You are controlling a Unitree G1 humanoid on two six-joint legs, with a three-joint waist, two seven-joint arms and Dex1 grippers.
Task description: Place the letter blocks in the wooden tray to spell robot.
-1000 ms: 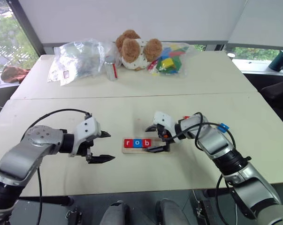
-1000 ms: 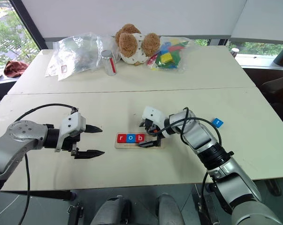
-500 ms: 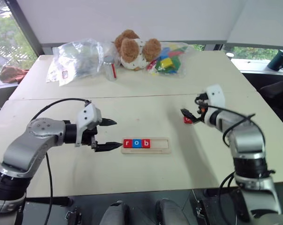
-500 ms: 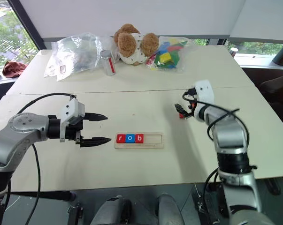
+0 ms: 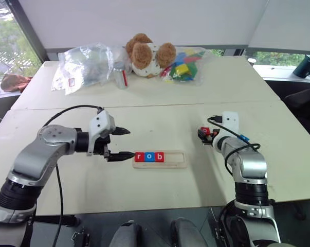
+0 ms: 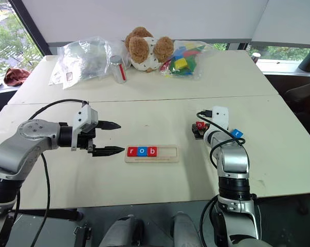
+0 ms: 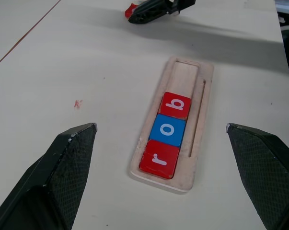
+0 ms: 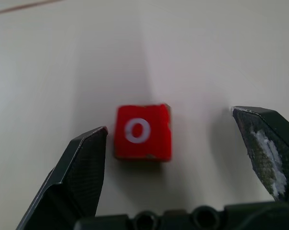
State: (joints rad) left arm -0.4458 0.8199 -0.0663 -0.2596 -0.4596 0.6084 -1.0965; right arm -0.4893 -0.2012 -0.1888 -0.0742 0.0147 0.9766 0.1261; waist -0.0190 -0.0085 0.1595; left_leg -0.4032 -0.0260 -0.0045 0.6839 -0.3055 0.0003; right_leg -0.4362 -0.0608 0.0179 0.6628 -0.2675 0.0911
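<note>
Straddling pincer: my right pincer (image 8: pixel 168 139) stood released around the red "o" block (image 8: pixel 143 132), lined up to grab it.
Left pincer (image 5: pixel 123 143): released, parked beside the wooden tray (image 5: pixel 160 159).
Tray: held r, o, b (image 7: pixel 166 135); two slots free.
Blue block (image 6: pixel 237 133): lay loose on the bench (image 5: pixel 160 195).

Wooden tray (image 7: pixel 200 103): pale, smooth, matt wood. Letter blocks (image 7: pixel 168 131): glossy red and blue faces. Table (image 5: pixel 144 193): matt cream surface. Left gripper (image 7: pixel 166 167) fingers (image 7: pixel 70 165): black, fine-textured, matt. Bags (image 5: pixel 88 64): clear crinkled plastic. Teddy bear (image 5: pixel 147 51): brown plush.
</note>
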